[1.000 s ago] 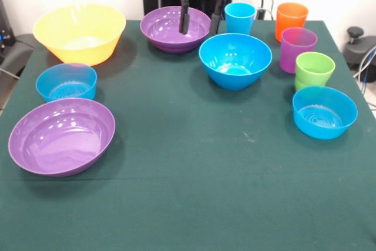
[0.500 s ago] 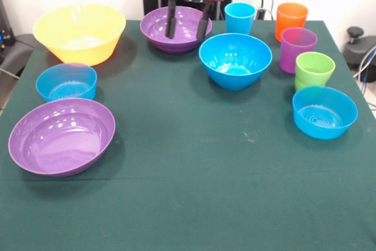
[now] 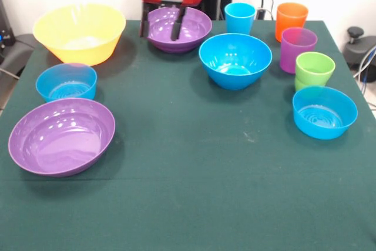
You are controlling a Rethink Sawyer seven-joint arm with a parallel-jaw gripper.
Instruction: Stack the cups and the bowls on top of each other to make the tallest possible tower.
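Observation:
My gripper (image 3: 159, 36) hangs open at the far purple bowl (image 3: 187, 29), one finger outside its left rim and the other inside. Nothing is between the fingers. A big yellow bowl (image 3: 79, 32) stands far left, with a small blue bowl (image 3: 66, 82) and a second wide purple bowl (image 3: 61, 135) in front of it. The large blue bowl (image 3: 235, 60) sits mid-table and another small blue bowl (image 3: 325, 111) at the right. Light blue (image 3: 239, 17), orange (image 3: 291, 20), purple (image 3: 298, 49) and green (image 3: 314, 70) cups stand apart at the far right. No tower shows.
A dark green cloth (image 3: 194, 192) covers the table. A black knob-like object (image 3: 355, 32) and cables lie just past the right edge, and dark equipment (image 3: 10, 48) sits beyond the left edge.
The gripper has slid to the picture's left, from the far purple bowl's right side to its left rim. It stays open. No bowl or cup has moved.

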